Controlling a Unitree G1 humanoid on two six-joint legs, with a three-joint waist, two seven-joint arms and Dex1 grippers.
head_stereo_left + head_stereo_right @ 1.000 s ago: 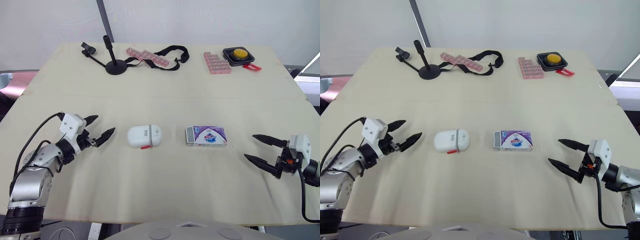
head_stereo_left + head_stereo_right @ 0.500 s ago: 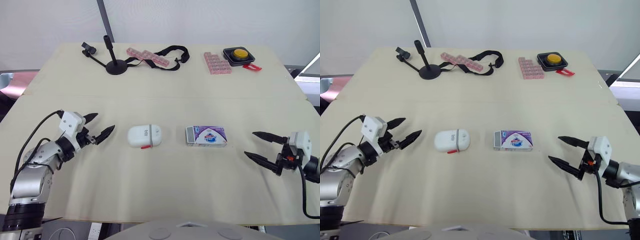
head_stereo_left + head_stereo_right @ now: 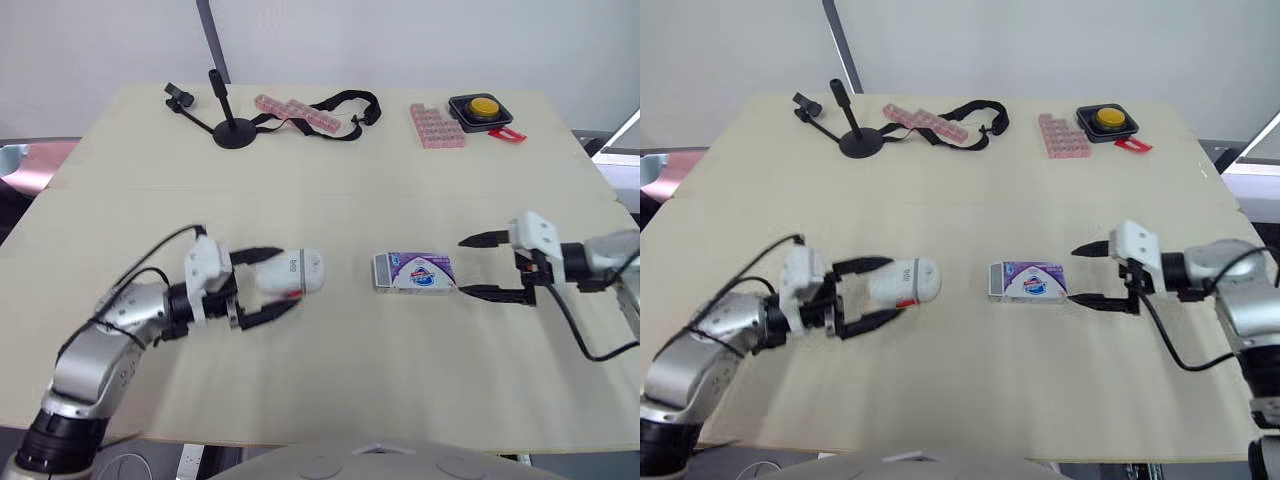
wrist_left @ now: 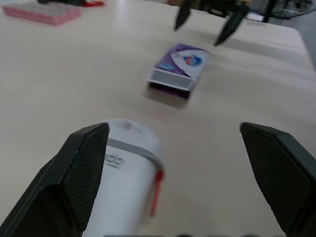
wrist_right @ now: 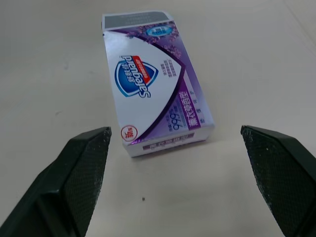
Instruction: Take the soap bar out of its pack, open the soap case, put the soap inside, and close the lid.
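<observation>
The white soap case (image 3: 291, 273), with a grey band and a red tab, lies left of centre on the table. My left gripper (image 3: 288, 280) is open, above the table by the case's left end; in the left wrist view the case (image 4: 123, 177) is partly hidden behind the left finger (image 4: 84, 173). The purple and white soap pack (image 3: 414, 271) lies flat to the right of the case. My right gripper (image 3: 462, 266) is open just beyond the pack's right end, not touching it. In the right wrist view the pack (image 5: 155, 79) lies ahead, between the fingers.
Along the far edge of the beige table (image 3: 330, 390) stand a black stand (image 3: 232, 135), pink trays (image 3: 295, 112) with a black strap (image 3: 345, 100), pink blocks (image 3: 433, 127) and a yellow button in a black box (image 3: 482, 107).
Both arms have swung inward. My left gripper moved right and up, to the soap case's left end. My right gripper moved left and further out, up to the soap pack's right end.
</observation>
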